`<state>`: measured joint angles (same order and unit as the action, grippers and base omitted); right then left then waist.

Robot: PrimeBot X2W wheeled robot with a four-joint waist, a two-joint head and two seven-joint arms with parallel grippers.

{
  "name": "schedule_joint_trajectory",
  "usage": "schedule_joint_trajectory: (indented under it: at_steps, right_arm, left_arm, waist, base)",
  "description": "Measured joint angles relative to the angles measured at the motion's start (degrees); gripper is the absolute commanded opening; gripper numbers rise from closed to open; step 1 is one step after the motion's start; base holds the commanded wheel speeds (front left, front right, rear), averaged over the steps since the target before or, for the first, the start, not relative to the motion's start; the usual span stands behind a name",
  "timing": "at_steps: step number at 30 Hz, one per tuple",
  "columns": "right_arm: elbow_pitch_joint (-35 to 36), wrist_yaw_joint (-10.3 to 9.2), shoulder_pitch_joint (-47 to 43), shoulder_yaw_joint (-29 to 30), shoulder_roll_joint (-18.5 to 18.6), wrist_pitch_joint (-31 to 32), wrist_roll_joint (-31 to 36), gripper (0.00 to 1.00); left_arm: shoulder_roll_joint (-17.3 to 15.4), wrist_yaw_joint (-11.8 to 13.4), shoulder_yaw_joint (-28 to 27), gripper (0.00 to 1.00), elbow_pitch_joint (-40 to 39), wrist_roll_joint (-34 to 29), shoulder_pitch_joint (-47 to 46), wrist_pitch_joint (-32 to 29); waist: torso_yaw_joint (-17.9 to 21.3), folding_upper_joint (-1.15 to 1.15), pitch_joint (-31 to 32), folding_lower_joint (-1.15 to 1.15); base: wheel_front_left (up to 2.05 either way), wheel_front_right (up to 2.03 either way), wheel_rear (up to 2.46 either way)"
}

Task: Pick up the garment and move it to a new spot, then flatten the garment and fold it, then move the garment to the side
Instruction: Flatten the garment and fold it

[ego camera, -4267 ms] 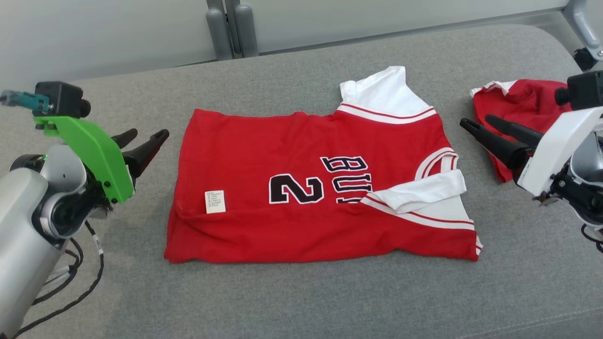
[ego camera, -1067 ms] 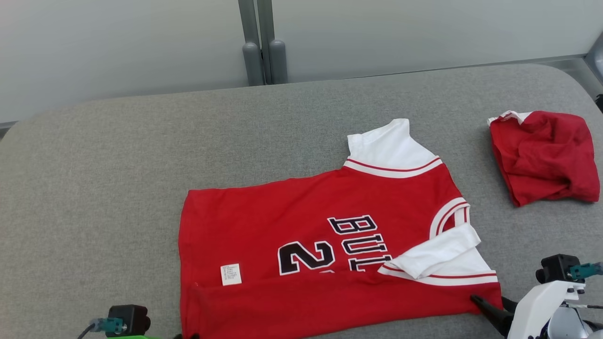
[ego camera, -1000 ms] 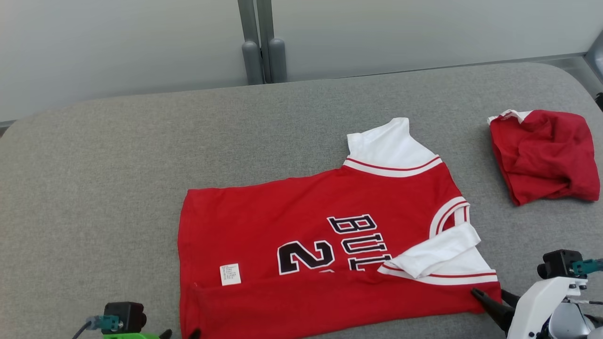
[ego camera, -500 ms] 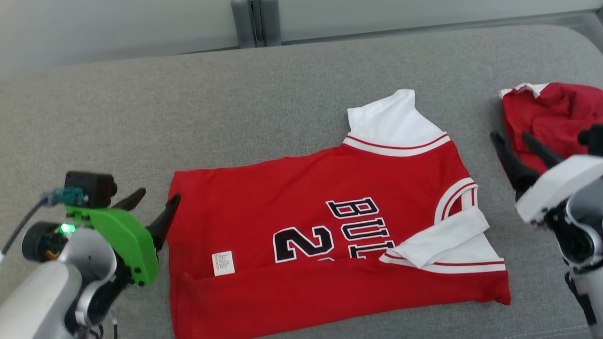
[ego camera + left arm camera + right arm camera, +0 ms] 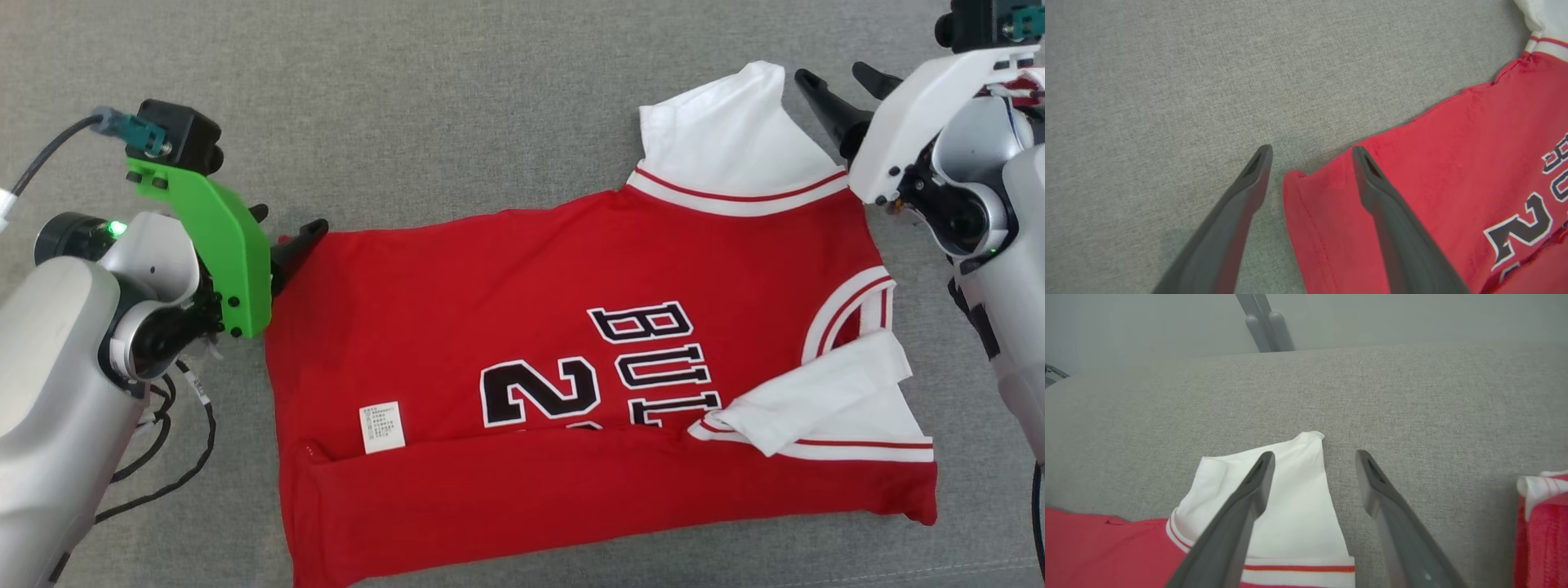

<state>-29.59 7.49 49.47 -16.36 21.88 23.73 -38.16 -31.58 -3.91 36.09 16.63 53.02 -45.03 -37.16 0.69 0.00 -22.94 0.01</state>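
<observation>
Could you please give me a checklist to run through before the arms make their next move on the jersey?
1. Left gripper open: ok.
2. Right gripper open: ok.
3. Jersey has its far hem corner straddled by the left gripper: ok.
4. Far white sleeve has its edge straddled by the right gripper: ok.
5. Near sleeve lying flat: not ok, it is folded over on itself.
6. Fingertips touching the cloth: cannot tell.
</observation>
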Motion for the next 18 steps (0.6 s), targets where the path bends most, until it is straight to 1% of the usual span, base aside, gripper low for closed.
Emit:
schedule_joint_trajectory:
  at_steps: [6, 10, 15, 18]
  right_arm:
    - [-7.3, 0.0, 6.8, -6.0, 0.4, 3.0, -3.3, 1.0]
    - [-9.9, 0.0, 9.9, -9.0, 0.7, 2.7, -5.2, 1.0]
    - [-12.7, 0.0, 11.1, -12.0, 0.9, 3.1, -8.1, 1.0]
    - [-14.5, 0.0, 12.0, -13.5, 1.3, 2.1, -8.6, 1.0]
  left_arm:
    - [0.9, -1.1, 1.4, 1.0, 2.6, 0.7, -3.2, -3.6]
    - [0.7, -1.5, 1.4, 1.0, 2.5, 1.0, -4.4, -4.5]
    - [0.1, -1.4, 0.8, 1.0, 1.2, 2.5, -4.4, -5.2]
    - [-0.4, -1.3, 0.7, 1.0, -0.1, 3.1, -4.3, -5.7]
  waist:
    - [-1.5, 0.0, -2.9, 0.0]
    - [-2.4, 0.0, -3.8, 0.0]
    - [-3.0, 0.0, -4.3, 0.0]
    - [-3.2, 0.0, -4.6, 0.0]
  base:
    - [0.0, 0.0, 0.0]
    - [0.0, 0.0, 0.0]
    - [0.0, 0.0, 0.0]
    - [0.0, 0.0, 0.0]
